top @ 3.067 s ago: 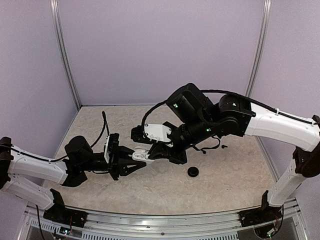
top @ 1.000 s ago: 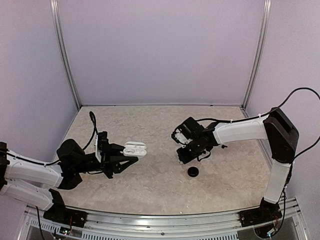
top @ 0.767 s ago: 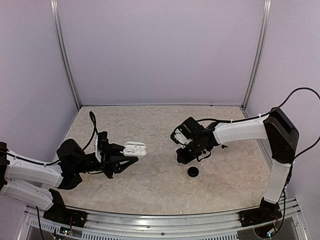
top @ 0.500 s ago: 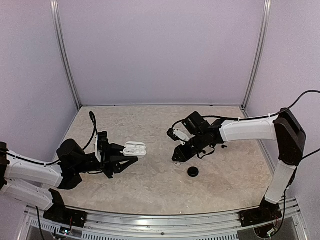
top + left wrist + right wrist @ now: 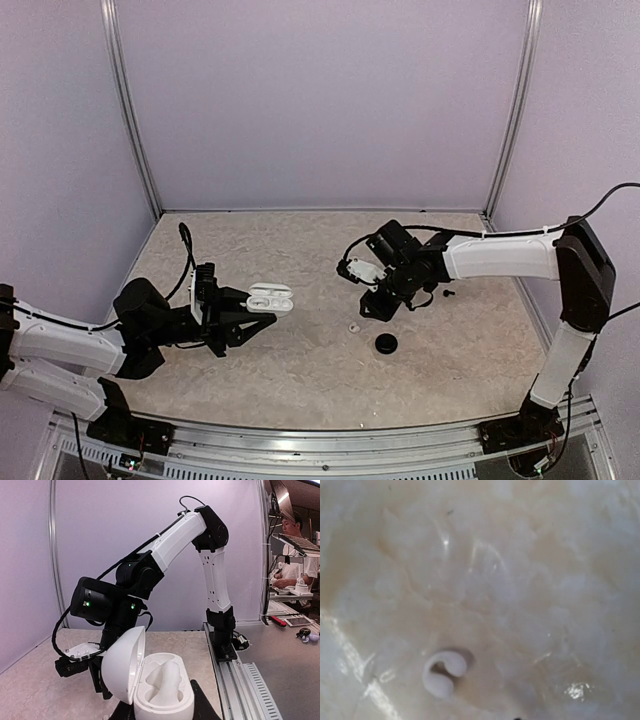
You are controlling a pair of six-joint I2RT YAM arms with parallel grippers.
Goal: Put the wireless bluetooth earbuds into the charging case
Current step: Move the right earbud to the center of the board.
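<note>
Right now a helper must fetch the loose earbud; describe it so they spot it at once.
On the marbled table, find the black disc right of centre, toward the near edge. The earbud lies just left of it, tiny and white where the disc is bigger and black.

Ahead of the right pincer (image 5: 372, 306) spreads a pale, glossy marbled table (image 5: 530, 580), out of focus and flecked with bright glints. A small white earbud (image 5: 444, 673) lies on it, curled like a C around a shadowed hollow, down and left of the pincer's line of sight. A tiny dark speck (image 5: 518, 718) sits at the bottom edge.
</note>
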